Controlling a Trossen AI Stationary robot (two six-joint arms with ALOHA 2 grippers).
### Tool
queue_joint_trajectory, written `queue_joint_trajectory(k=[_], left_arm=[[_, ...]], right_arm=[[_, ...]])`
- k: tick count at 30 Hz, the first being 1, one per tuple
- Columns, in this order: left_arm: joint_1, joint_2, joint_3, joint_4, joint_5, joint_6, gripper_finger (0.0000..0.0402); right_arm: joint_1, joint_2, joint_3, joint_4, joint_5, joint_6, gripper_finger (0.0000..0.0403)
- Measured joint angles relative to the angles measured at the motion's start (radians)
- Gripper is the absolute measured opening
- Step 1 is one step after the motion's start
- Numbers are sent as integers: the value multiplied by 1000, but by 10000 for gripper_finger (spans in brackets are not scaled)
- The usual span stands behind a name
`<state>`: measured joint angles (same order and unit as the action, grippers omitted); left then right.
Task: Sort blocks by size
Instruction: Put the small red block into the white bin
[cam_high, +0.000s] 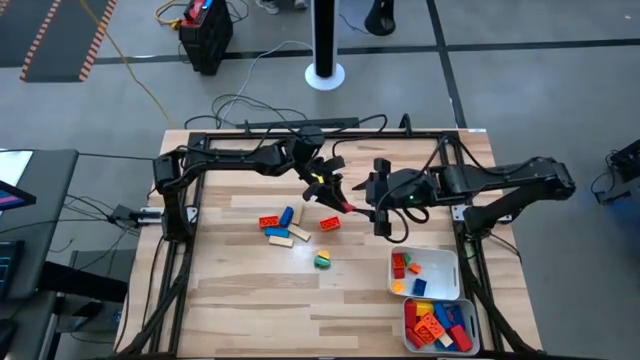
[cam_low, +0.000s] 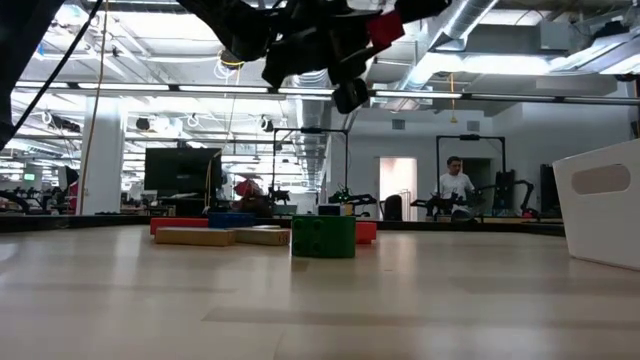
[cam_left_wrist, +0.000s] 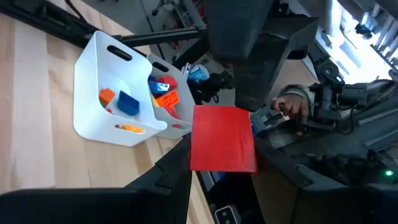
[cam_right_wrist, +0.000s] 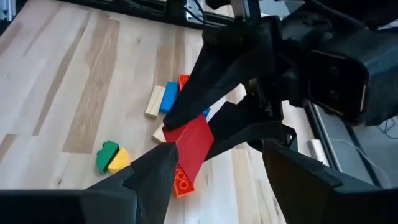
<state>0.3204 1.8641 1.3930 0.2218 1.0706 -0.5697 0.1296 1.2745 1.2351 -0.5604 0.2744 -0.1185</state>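
Red plastic: one short, squarish block (cam_left_wrist: 222, 138), clamped between the fingers of the left gripper (cam_high: 338, 200) above mid-table, its free end toward the right gripper (cam_high: 378, 208). Right gripper: fingers spread apart on either side of that block's end, not closed on it.

Loose blocks on the wooden table (cam_high: 240, 290): a cluster of red, blue and tan pieces (cam_high: 283, 226) left of centre; an orange-red studded block (cam_high: 329, 223) just beside it; a green-and-yellow pair (cam_high: 322, 260) nearer the front, touching each other.

White trays at the table's right front: the farther tray (cam_high: 447, 268) holds a few small pieces; the nearer tray (cam_high: 408, 312) holds a fuller heap of red, orange and blue.
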Motion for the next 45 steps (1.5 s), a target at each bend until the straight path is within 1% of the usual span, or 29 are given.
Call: queue_joint_trajectory(k=[4, 10, 17, 19, 25, 30, 32, 34, 36, 43, 45], left_arm=[[7, 0, 0, 0, -6, 0, 130], [27, 0, 2, 0, -17, 8, 130], [47, 0, 2, 27, 31, -21, 130], [46, 0, 2, 26, 38, -22, 130], [36, 0, 2, 51, 50, -37, 130], [32, 0, 2, 146, 49, -101, 130], [32, 0, 2, 178, 34, -125, 130], [32, 0, 2, 196, 19, -137, 130], [32, 0, 2, 201, -1, -136, 130], [23, 0, 1, 192, -7, -145, 130], [20, 0, 1, 192, -12, -164, 132]], right_arm=[[14, 3, 35, -57, 42, 1, 270], [29, 1, 66, -55, 41, 20, 270], [39, 32, 64, -34, 54, 64, 270], [41, 52, 63, -33, 90, 59, 270], [36, 105, 63, 16, 107, -9, 270], [17, 119, 63, 28, 118, -48, 269], [11, 119, 63, 28, 118, -53, 265], [12, 115, 63, 28, 118, -78, 251], [16, 112, 63, 27, 118, -100, 228], [17, 112, 63, 16, 122, -157, 107], [18, 111, 64, 2, 122, -161, 103]])
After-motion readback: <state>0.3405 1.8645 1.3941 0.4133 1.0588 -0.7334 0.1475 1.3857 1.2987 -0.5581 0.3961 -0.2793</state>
